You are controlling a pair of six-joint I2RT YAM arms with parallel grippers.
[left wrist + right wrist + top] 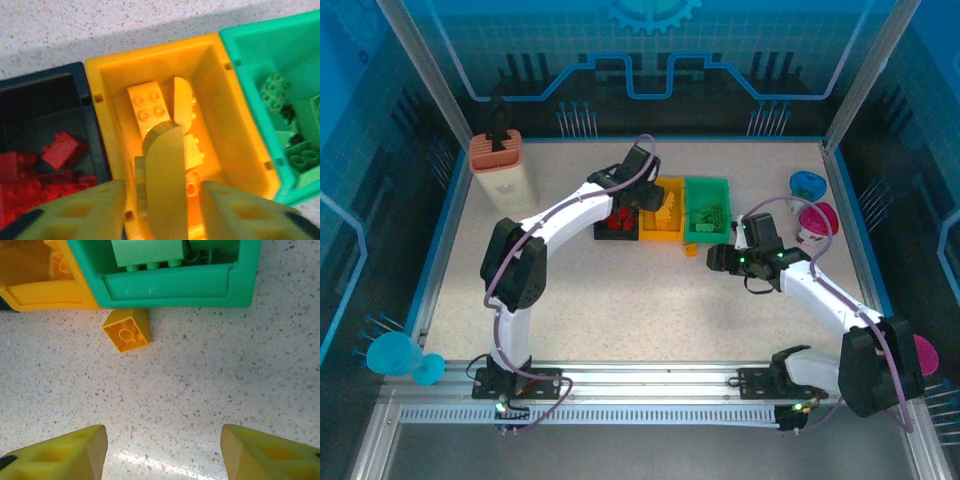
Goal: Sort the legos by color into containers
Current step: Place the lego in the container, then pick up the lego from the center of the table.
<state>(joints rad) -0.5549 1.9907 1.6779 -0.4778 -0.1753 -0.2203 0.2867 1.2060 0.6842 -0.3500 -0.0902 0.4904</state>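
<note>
Right claw [163, 432] is partly open with nothing between its fingers, hanging low over bare worktop [210, 390]. A loose yellow brick [127, 330] lies on the worktop beyond it, a little left of the claw's centre line, hollow underside tipped toward the claw. The brick sits at the near wall of the green bin [170, 290], by the corner where that bin meets the yellow bin [150, 52]; can't tell whether it touches. Nothing stands between claw and brick.

Left claw [162, 185] hangs over the yellow bin, fingers apart. A curved yellow piece [167, 165] shows between them with a gap on each side, so it isn't gripped. More yellow bricks [147, 102] lie on the bin floor beyond it.

The three bins stand in a row, walls together: black bin [45, 75] left with red bricks [30, 180], yellow in the middle, green on the right with green bricks [275, 90].

Well off to the side are a beige box [505, 170] at far left and a blue cup [807, 185] and pink cup [818, 220] at far right, all clear of both claws.
</note>
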